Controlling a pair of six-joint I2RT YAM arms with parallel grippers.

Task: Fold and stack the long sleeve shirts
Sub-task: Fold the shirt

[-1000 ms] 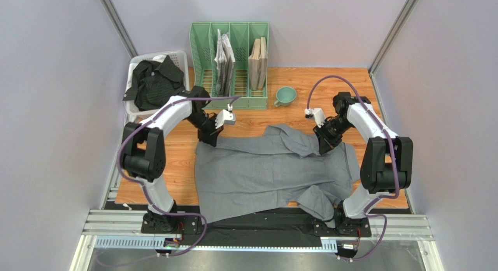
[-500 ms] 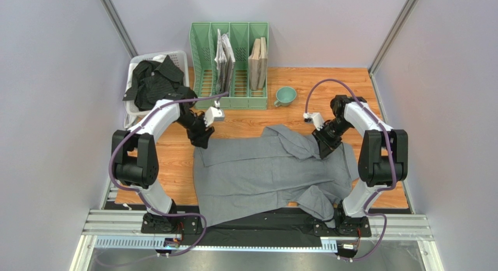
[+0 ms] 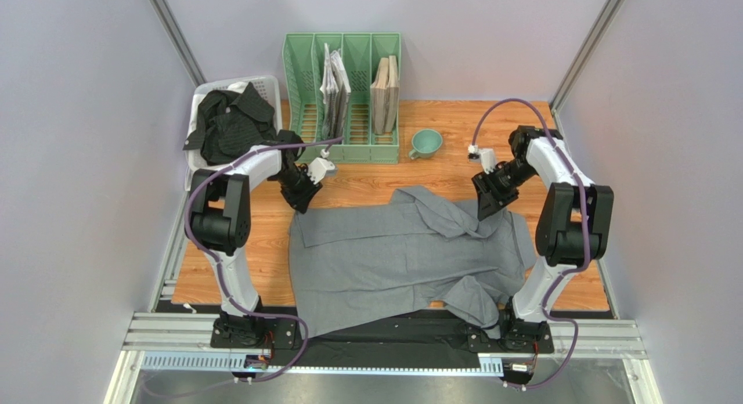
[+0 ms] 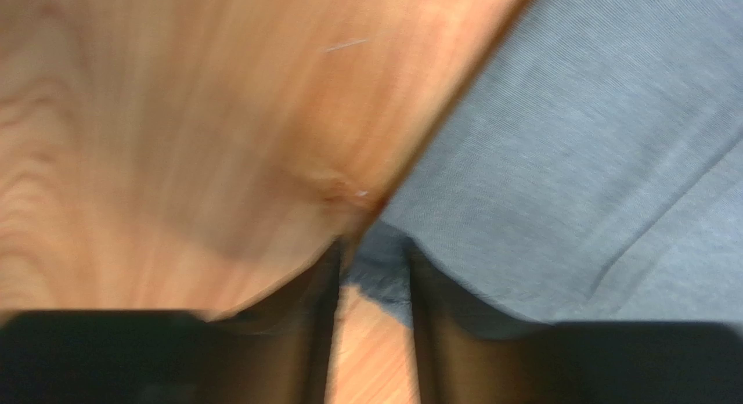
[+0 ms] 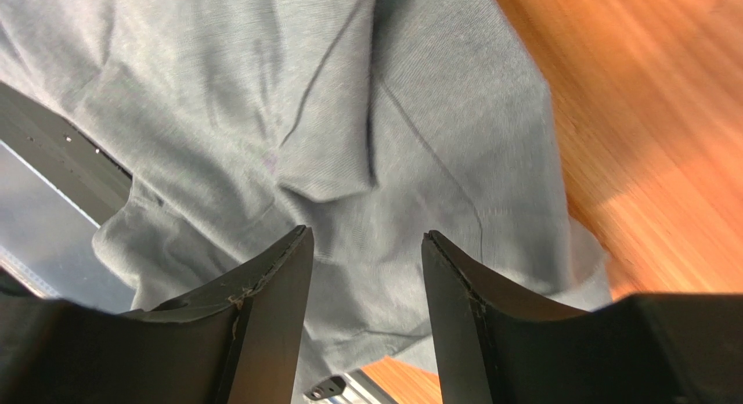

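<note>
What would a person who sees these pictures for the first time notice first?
The grey shirt lies spread across the middle of the wooden table, its near hem hanging over the edge. The left gripper and the right gripper are at its far edge. A black shirt is heaped in the white basket at far left.

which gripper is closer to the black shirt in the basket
Left. The left gripper is just right of the black shirt, at a corner of the grey shirt; the right gripper is far across the table.
</note>
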